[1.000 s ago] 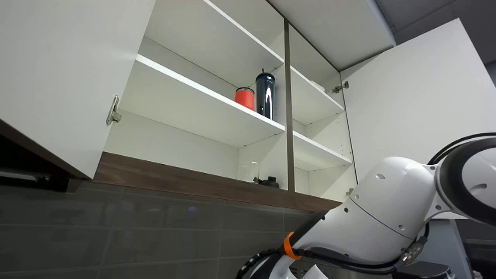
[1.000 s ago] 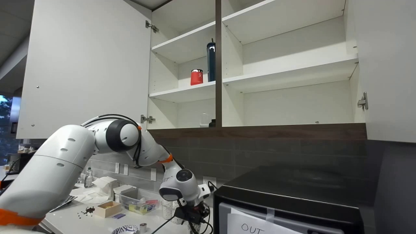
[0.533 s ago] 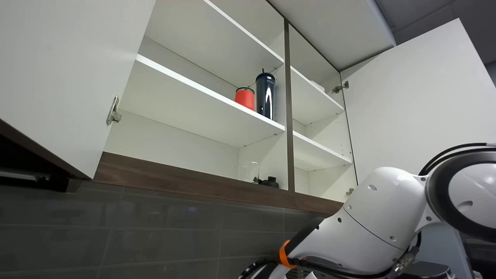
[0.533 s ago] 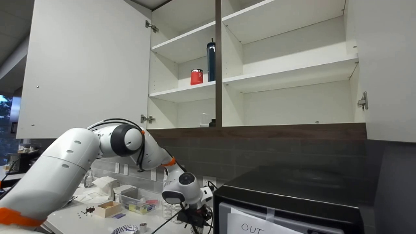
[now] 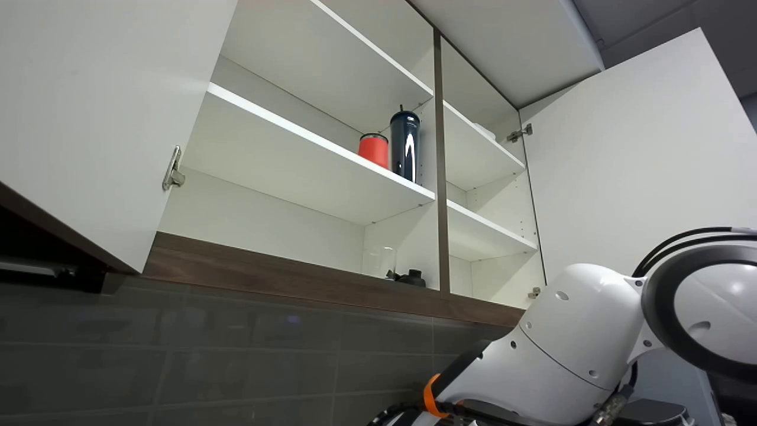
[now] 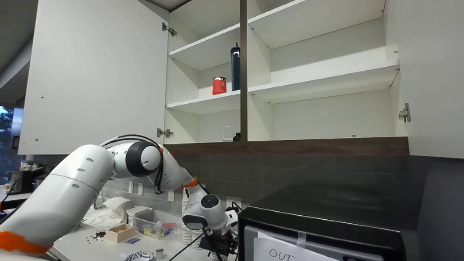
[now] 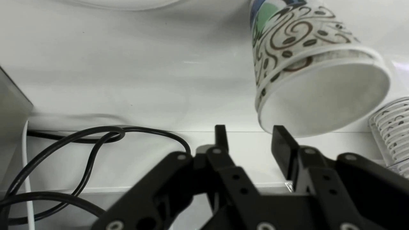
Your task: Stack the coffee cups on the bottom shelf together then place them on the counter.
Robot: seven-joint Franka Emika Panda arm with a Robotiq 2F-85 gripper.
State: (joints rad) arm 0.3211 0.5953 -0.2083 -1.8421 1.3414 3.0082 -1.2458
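Note:
Two white coffee cups (image 7: 294, 41) with a brown swirl print and a blue-green patch are nested one in the other, rims close together. In the wrist view they seem to stand on the white counter (image 7: 191, 76), mouths toward the camera. My gripper (image 7: 249, 127) is open, with nothing between its fingers. Its right finger (image 7: 286, 150) overlaps the lower edge of the cup rim in view; I cannot tell if they touch. In an exterior view the gripper (image 6: 218, 243) is low beside the microwave. The bottom shelf's brown edge (image 5: 295, 272) (image 6: 326, 145) shows in both exterior views.
A black microwave (image 6: 326, 214) stands right of the gripper. Stacked paper cups (image 6: 186, 235), a clear bin (image 6: 154, 224), a wooden box (image 6: 119, 233) and a patterned plate (image 6: 139, 256) are on the counter. Black cables (image 7: 86, 137) lie at left. A clear glass (image 5: 379, 262) is in the cabinet.
The arm has moved lower. In an exterior view the gripper has shifted slightly right and down beside the microwave. The cabinet and its contents have not moved.

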